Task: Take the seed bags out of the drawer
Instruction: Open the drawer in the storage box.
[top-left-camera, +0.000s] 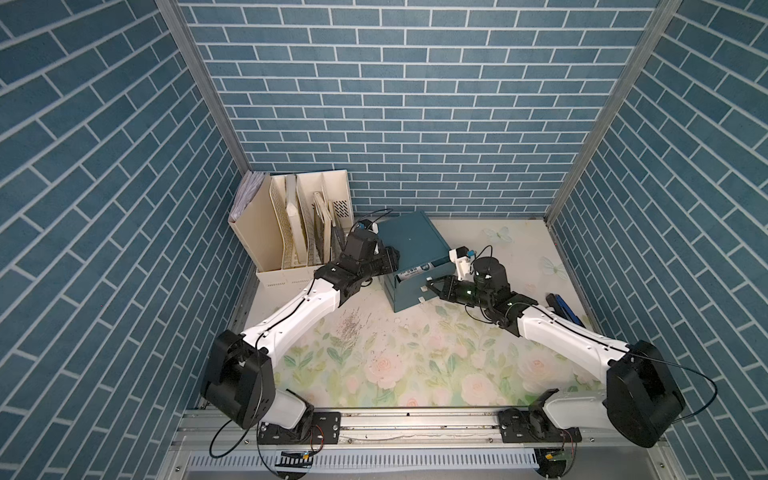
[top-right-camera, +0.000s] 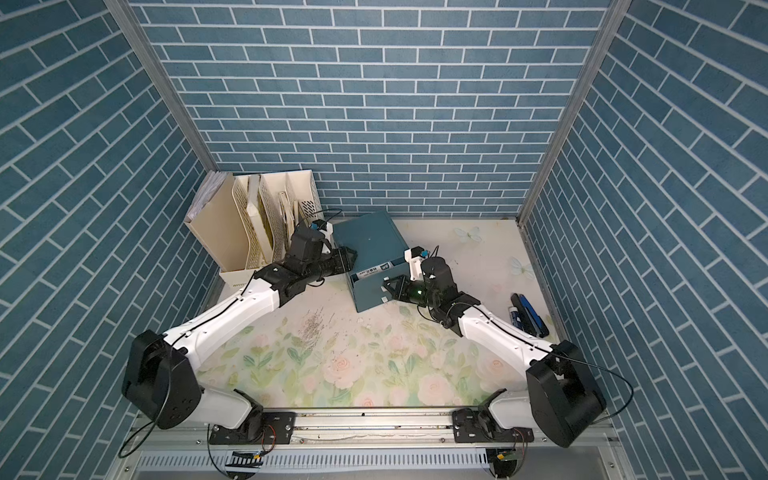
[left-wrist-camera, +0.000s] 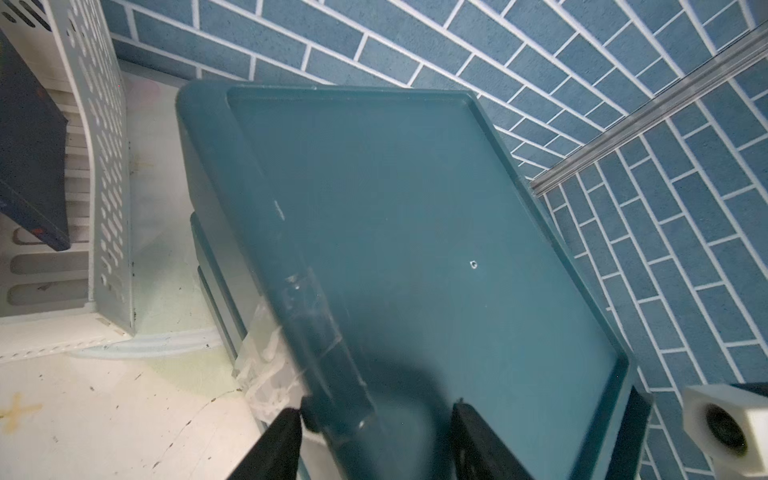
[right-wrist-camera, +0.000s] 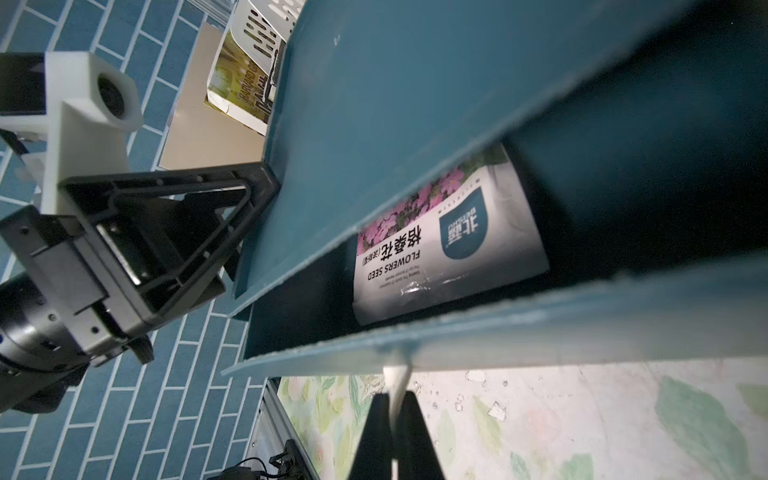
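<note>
Right gripper (right-wrist-camera: 392, 401): clenched on the thin white tab (right-wrist-camera: 397, 374) of the drawer (right-wrist-camera: 540, 328) front. Left gripper (left-wrist-camera: 376, 411): clamped across the top edge of the box (left-wrist-camera: 415, 228), bracing it. The box sits askew near the middle of the counter's (top-left-camera: 374, 353) back edge.

Step in hand, as I read it: opening the drawer. It stands only part open, a narrow gap.

Seed bag (right-wrist-camera: 449, 257): purple-pink, lying flat on the drawer floor, just behind the drawer front and beyond the right gripper, not touching it. Other bags can't be seen.

Next move likely calls for a straight, steady pull on the tab toward the counter's front edge while the left holds firm. The tab looks flimsy and could slip. Then let go and reach in.
</note>
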